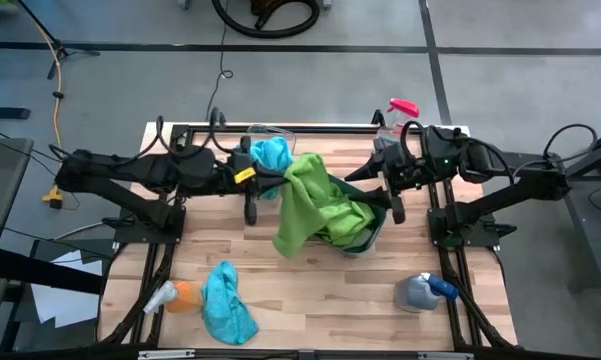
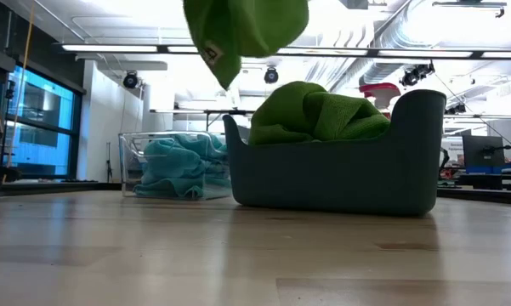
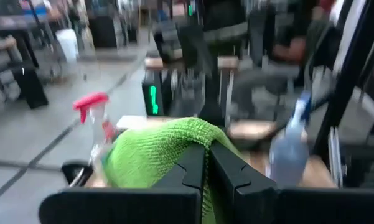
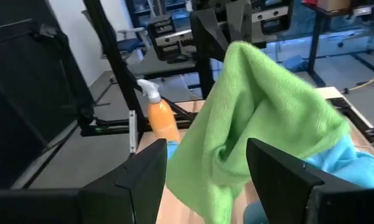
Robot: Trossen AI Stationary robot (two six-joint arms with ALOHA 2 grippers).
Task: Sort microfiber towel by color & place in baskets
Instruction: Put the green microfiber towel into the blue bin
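Towel left to sort: one turquoise towel point(image 1: 227, 303) lies loose near the front edge of the worktop point(image 1: 310, 290), left of centre, in no basket yet.
Bottles near it: an orange spray bottle point(image 1: 176, 297) just beside that towel on its left; a grey-blue spray bottle point(image 1: 422, 291) at the near right.
Towel in hand: the left claw point(image 3: 206, 163) is clenched on a lime green towel point(image 1: 305, 198), which hangs above the worktop, partly over the dark basket.
Dark basket point(image 2: 340, 174): at centre right, it already carries green cloth heaped above its rim.
Right claw point(image 4: 205, 171): released, jaws wide and grasping nothing, waiting at the right side of the dark basket.
Clear basket point(image 2: 136, 166): farther back and to the left, it holds turquoise cloth.
Progress: I judge it well along; the green towel must go down and the last turquoise one must go in the clear basket.
Far edge: a pink-topped bottle point(image 1: 400, 110) stands at the far right corner, as far as I can tell.
Surface: pale wood planks in a black metal frame point(image 1: 460, 290).
Room: grey floor, ceiling lights and windows beyond.
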